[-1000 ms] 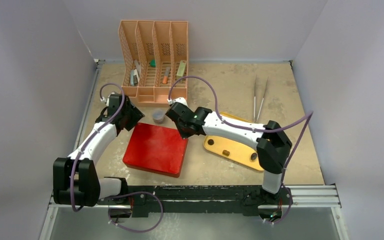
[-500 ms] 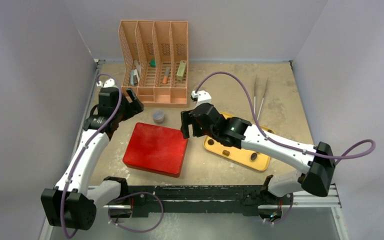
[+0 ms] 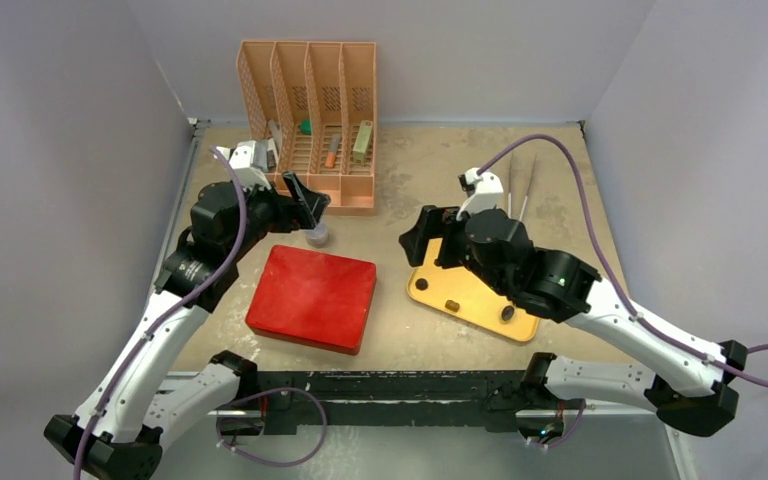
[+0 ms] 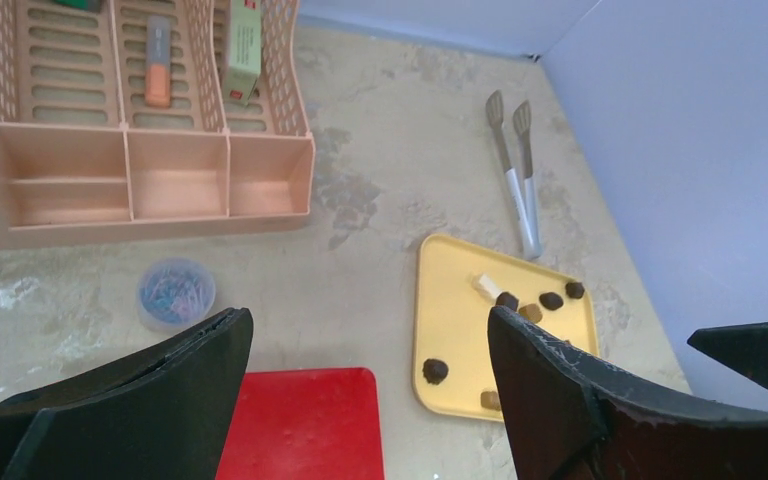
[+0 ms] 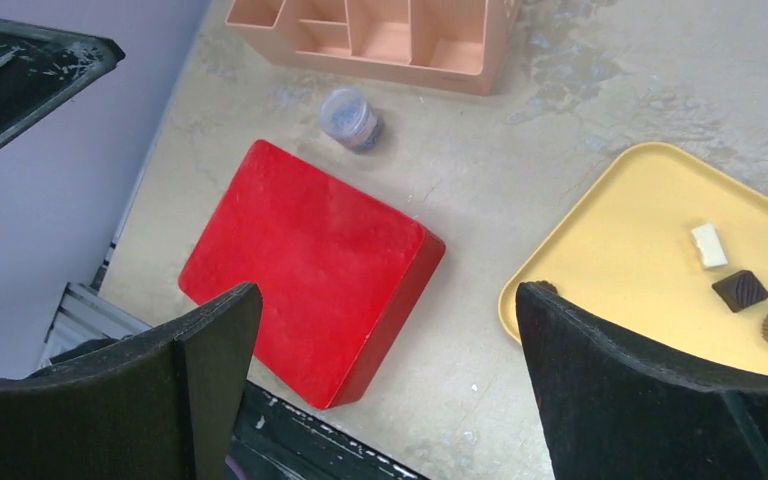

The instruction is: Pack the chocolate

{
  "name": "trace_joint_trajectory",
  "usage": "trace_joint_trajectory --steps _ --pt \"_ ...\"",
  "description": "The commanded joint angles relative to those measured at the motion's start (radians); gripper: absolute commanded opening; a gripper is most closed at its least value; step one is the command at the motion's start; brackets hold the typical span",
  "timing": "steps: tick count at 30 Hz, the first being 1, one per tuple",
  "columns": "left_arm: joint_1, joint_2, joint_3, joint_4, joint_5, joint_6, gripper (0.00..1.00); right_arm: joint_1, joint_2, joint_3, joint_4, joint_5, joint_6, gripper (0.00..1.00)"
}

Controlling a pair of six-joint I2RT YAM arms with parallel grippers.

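A worn beige table [image 3: 440,170], blotched with pale scuffs and darker stains, sits inside three plain lilac-grey walls [image 3: 60,150]. A flat red box [image 3: 312,298] lies left of the middle, turned slightly askew.

Beyond the box, against the back wall, stands a peach plastic desk organizer [image 3: 310,110] with slotted dividers and a few small items in its compartments. Between the box and the organizer sits a small round clear jar [image 3: 317,234] of coloured clips, just off the box's far edge. To the right of the box, with a strip of bare table between them, lies a yellow tray [image 3: 460,298]. The chocolate [image 4: 507,299] is on this tray: a handful of small dark, tan and white pieces, loosely scattered, most toward the side away from the box. Beyond the tray, farther from the box, a pair of metal tongs [image 3: 518,195] lies on the table.

On the near side of the box runs a metal rail [image 3: 410,385] carrying the two arm bases.

The left gripper [image 4: 365,315] hangs above the jar, past the box's far left corner, fingers spread wide and holding nothing. The right gripper [image 5: 388,290] hangs between box and tray, also spread wide and empty.
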Motion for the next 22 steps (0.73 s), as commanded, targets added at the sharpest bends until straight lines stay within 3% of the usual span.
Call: trace_joint_trajectory --steps 1,9,22 --pt "-0.001 -0.026 0.015 0.104 -0.005 -0.02 0.88 0.0 -0.043 0.039 -0.042 0.068 0.007 0.99" --pt "-0.001 -0.088 -0.022 0.112 -0.107 -0.01 0.9 -0.001 -0.047 0.022 -0.018 0.081 0.034 0.99" --pt "0.0 -0.1 -0.032 0.08 -0.105 -0.011 0.91 -0.001 -0.038 0.01 -0.01 0.069 0.076 0.99"
